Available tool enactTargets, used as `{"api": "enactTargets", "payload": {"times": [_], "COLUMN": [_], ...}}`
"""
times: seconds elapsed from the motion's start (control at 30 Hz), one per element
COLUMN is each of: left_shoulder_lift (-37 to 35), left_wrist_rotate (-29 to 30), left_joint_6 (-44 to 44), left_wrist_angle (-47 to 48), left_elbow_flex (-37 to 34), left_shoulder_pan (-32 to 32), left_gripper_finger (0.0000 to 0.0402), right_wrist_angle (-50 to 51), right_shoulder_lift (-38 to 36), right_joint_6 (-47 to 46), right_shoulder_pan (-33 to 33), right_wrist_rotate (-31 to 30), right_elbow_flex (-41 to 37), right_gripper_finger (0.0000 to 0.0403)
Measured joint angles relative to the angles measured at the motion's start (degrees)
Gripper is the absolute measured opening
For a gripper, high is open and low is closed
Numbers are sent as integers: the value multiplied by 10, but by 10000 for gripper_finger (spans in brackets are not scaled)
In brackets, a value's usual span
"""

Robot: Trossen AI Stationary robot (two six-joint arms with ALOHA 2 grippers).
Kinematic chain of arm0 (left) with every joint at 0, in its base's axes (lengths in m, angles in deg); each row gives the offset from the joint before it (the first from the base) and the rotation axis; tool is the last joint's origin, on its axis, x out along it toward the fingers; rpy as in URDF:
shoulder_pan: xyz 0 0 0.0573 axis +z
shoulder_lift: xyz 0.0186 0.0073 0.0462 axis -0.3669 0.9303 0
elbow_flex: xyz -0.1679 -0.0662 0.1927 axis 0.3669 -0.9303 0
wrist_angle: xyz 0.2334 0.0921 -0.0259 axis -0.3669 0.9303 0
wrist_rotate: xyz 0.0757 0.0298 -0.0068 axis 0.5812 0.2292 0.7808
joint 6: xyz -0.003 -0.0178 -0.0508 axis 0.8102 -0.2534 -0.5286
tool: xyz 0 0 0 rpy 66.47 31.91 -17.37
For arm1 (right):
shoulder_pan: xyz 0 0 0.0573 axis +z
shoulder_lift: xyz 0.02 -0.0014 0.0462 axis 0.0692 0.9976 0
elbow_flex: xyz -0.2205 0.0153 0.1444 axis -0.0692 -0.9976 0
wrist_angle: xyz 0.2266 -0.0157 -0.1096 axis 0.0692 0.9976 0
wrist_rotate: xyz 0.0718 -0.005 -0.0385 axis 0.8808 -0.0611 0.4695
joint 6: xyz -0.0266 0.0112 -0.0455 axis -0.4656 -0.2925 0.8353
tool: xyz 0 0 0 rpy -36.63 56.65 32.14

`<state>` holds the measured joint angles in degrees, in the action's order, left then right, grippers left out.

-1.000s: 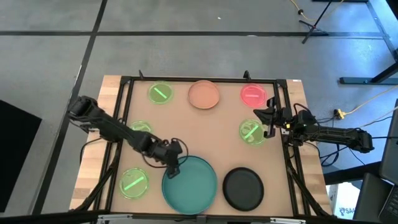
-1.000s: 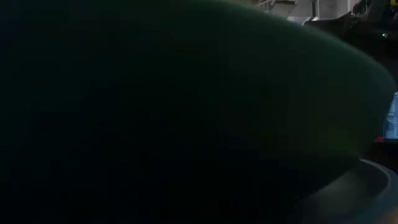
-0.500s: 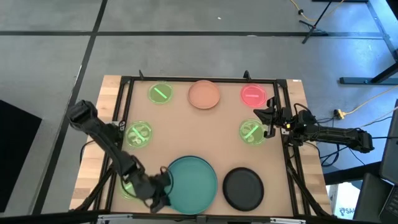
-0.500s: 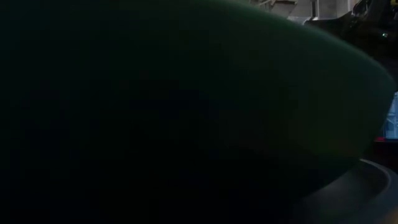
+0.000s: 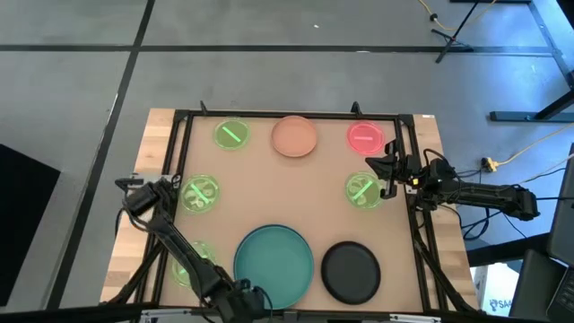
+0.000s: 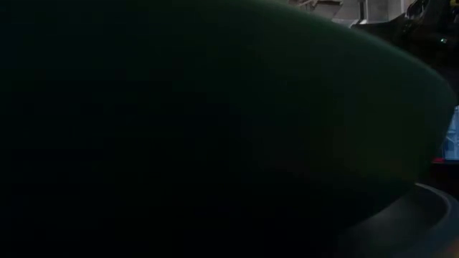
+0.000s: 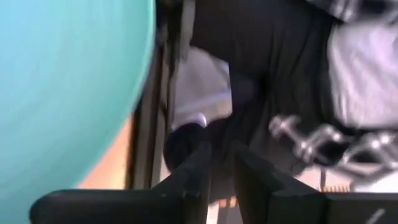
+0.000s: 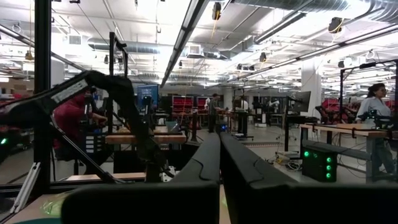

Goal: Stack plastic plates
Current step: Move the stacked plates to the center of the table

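Note:
The high view shows a large teal plate and a black plate lying flat near the table's near edge. A peach plate and a pink-red plate lie at the far side. Small green plates lie at the far left, left and right. Another green plate is partly under my left arm. No blue plate shows. My left gripper is closing at the near edge, beside the teal plate. My right gripper is shut at the right rail.
A black frame runs around the tan table top. In the low view the teal plate's dark wall fills almost the whole picture, with the black plate's rim at the lower right. Bare table lies in the middle.
My left gripper has swung from the teal plate's far-left rim toward the table's near edge, ending beside the plate's near rim. The arm now crosses the near-left green plate. The plates have stayed where they were.

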<state>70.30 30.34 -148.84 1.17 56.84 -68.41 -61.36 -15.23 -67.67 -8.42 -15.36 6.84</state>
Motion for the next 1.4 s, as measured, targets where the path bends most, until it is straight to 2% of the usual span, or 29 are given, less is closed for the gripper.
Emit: {"api": "enactTargets", "payload": {"times": [0.1, 0.27, 0.5, 0.67, 0.87, 1.0, 1.1, 1.4], "left_shoulder_lift": [23, 29, 29, 29, 29, 29, 29, 29], "left_wrist_rotate": [-22, 36, 46, 93, 115, 163, 175, 210], "left_joint_6": [-4, 27, 41, 56, 59, 59, 60, 165], "left_wrist_angle": [1, 27, 94, 94, 119, 128, 129, 109], "left_elbow_flex": [1, 2, 2, 2, -8, -8, -8, -8], "left_shoulder_pan": [3, 7, 11, 12, 22, 38, 53, 100], "left_gripper_finger": [44, 28, 12, 10, 10, 10, 10, 10], "right_wrist_angle": [0, 0, 0, 0, 2, 2, 2, 6], "right_shoulder_lift": [0, 0, 0, 0, 0, 0, 0, 0], "right_joint_6": [2, 7, 15, 15, 15, 15, 15, 15], "right_shoulder_pan": [0, 0, 0, 0, 0, 0, 0, 0], "right_wrist_rotate": [0, -2, -18, -18, -18, -15, -15, -16], "right_elbow_flex": [0, 0, 0, 0, 0, 0, 0, 0], "right_gripper_finger": [3, 3, 3, 3, 3, 3, 3, 3]}}
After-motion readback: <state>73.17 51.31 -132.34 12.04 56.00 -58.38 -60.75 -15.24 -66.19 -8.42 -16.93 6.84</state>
